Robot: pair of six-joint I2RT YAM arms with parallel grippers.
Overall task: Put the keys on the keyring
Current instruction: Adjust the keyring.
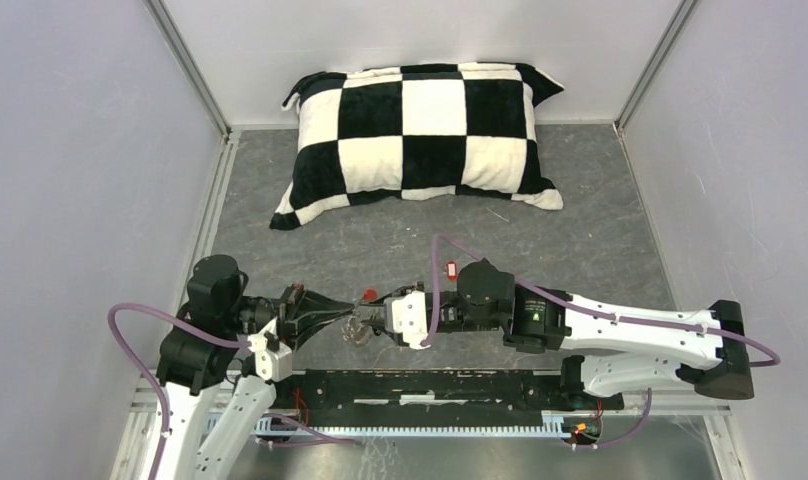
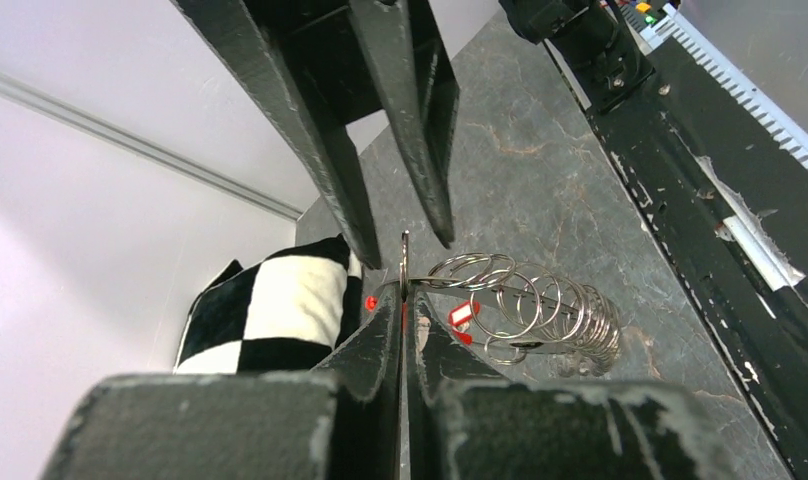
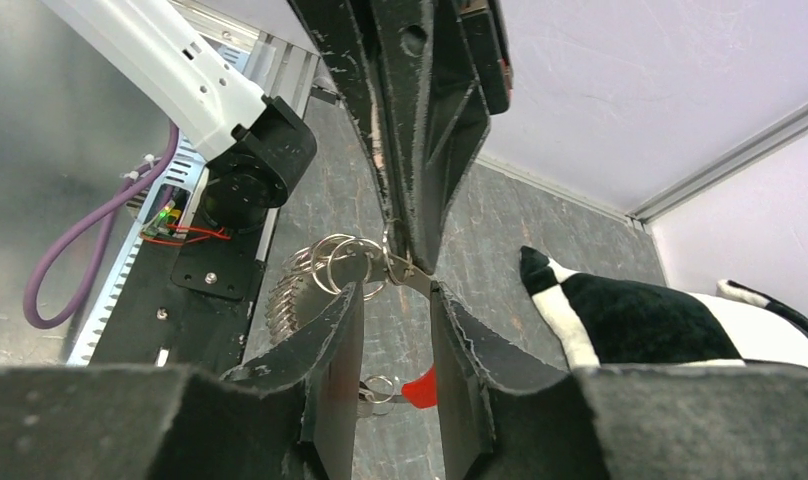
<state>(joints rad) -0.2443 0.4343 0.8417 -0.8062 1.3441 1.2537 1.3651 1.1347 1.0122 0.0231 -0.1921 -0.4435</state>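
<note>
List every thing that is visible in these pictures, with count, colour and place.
pillow: one, black-and-white checked, back of the table.
table: one, dark grey, under everything.
keyring: one, silvery coil, between the two grippers.
red-headed key: one, red, lying on the table beside the grippers.
small tag: one, red and white, behind the right gripper, toward the pillow.
mounting rail: one, black, near edge.
left gripper: one, black, shut on the keyring's end.
right gripper: one, black, open, facing the left gripper.

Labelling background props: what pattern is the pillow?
The pillow is black-and-white checkered, clearest in the top external view.
</note>
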